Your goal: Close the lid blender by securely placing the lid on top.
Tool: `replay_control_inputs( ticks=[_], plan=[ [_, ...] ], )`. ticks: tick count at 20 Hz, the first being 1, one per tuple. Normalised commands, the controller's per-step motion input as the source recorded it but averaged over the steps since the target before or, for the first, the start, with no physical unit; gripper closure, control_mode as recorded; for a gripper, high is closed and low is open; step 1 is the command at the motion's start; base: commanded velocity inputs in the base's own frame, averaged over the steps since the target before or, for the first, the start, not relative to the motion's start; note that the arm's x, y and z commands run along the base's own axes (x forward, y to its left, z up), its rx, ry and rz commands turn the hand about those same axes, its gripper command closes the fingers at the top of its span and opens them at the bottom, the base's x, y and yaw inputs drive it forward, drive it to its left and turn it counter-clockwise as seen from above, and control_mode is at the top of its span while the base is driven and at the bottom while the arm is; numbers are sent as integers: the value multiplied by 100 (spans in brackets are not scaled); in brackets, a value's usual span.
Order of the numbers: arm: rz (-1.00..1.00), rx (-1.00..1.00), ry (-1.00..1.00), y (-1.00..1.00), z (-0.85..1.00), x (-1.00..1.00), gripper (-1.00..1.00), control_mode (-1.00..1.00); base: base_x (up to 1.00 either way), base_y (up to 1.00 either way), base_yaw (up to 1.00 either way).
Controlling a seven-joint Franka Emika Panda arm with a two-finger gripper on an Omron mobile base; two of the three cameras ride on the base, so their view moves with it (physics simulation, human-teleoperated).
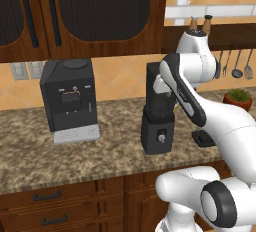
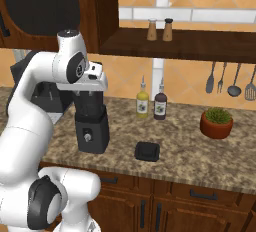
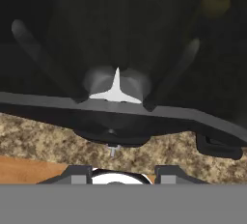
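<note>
Upright, blender (image 2: 91, 121) stands jar-up; lid (image 2: 147, 151) lies flat beside it.

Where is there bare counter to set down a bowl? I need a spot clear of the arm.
Bare granite lies between the coffee machine and the blender, and between the lid and the potted plant. It is crowded at the blender, where the arm hangs over the jar, and by the two bottles.

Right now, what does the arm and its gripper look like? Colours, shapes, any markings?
The arm is glossy white, built of rounded tubular links, with dark grey to black bands and round caps at the joints. No cables or markings are visible. The gripper has two small dark grey, blocky finger tips in the hand view.
</note>
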Motion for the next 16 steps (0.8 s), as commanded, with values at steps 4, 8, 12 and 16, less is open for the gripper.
replay_control_inputs(
  ticks=[4,8,12,16],
  plan=[
    [-1,0,0,-3,0,-9,-100,-100,0,0,0],
    [-6,0,0,-25,-3,-28,-100,-100,0,0,0],
    [-7,0,0,-38,-13,-31,-100,-100,0,0,0],
    [-10,0,0,-51,-11,-16,-100,-100,0,0,0]
  ],
)
